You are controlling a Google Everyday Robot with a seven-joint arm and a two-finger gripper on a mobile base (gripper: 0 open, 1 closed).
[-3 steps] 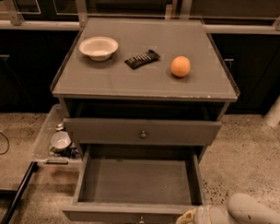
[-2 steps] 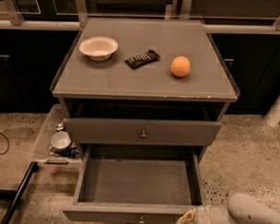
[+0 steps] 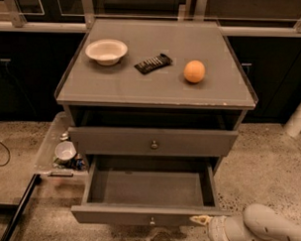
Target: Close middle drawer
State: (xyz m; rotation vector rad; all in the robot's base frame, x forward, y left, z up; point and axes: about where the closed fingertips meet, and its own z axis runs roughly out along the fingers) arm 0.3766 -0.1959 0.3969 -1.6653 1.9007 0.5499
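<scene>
The middle drawer [image 3: 148, 189] is pulled far out of the grey-brown cabinet and is empty inside. Its low front panel [image 3: 112, 215] faces me, with a small round metal knob [image 3: 152, 222] at its centre. The drawer above it [image 3: 152, 141], with a taller front and its own knob, stands slightly out. My gripper [image 3: 202, 228] is at the bottom right, on the end of the pale arm [image 3: 265, 228]. It sits just in front of the middle drawer's front panel, near the panel's right corner.
On the cabinet top [image 3: 156, 88] lie a white bowl [image 3: 106, 50], a black packet [image 3: 152, 63] and an orange [image 3: 194, 71]. A side tray [image 3: 48, 148] with a white cup [image 3: 65, 150] hangs at the left. A white post [image 3: 299, 118] stands at the right.
</scene>
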